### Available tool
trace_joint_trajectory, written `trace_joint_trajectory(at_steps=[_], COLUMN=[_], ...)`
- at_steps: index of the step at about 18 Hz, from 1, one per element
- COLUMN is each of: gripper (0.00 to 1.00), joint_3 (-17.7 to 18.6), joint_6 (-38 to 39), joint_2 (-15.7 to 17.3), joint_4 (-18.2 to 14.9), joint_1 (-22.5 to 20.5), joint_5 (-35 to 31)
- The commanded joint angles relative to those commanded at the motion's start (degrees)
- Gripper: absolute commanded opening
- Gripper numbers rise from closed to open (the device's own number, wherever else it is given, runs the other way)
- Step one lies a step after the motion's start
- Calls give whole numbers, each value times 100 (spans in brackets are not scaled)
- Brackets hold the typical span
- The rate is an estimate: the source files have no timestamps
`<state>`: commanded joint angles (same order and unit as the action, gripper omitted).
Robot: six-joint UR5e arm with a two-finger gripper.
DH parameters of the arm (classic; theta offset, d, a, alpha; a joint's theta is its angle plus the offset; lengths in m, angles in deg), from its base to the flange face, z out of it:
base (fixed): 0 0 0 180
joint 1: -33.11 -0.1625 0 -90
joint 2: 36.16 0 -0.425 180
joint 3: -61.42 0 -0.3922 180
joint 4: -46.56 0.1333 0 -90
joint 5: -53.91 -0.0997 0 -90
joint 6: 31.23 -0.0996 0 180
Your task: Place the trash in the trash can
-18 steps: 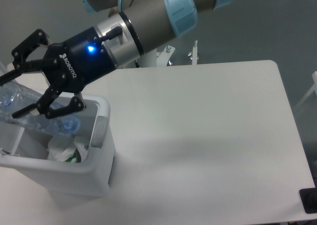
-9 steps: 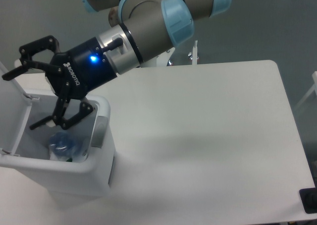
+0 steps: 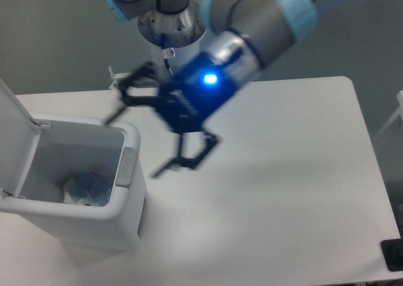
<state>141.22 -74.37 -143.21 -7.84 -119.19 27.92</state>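
The white trash can (image 3: pixel 129 191) stands at the table's front left with its lid (image 3: pixel 14 131) swung up and open. Inside it lies the crushed clear bottle (image 3: pixel 88 188) with its blue parts, on top of pale crumpled plastic. The wrapper cannot be told apart from it. My gripper (image 3: pixel 135 141) is blurred by motion. It hangs open and empty above the table, just right of the can's rim.
A grey latch tab (image 3: pixel 123 167) sits on the can's right wall. A dark object (image 3: pixel 393 254) lies at the table's front right corner. The arm's base mount (image 3: pixel 170 31) stands behind the table's back edge.
The bottle dropped from my gripper into the can. My gripper then swung away from above the can to the right and stayed open.
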Motion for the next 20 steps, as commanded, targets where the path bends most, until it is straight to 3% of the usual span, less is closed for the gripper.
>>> trace_joint_trajectory(at_steps=[2, 5, 8, 10, 15, 20], gripper=[100, 100, 100, 100, 100, 100], joint_3=[9, 9, 70, 219, 334, 404], joint_6=[-333, -827, -985, -1466, -2671, -3525], joint_2=[-9, -9, -44, -44, -106, -167], joint_4=[-17, -44, -96, -158, -729, -1002], joint_1=[-132, -159, -159, -203, -344, -528], joint_5=[-798, -2529, -3611, -4096, -5115, -5714])
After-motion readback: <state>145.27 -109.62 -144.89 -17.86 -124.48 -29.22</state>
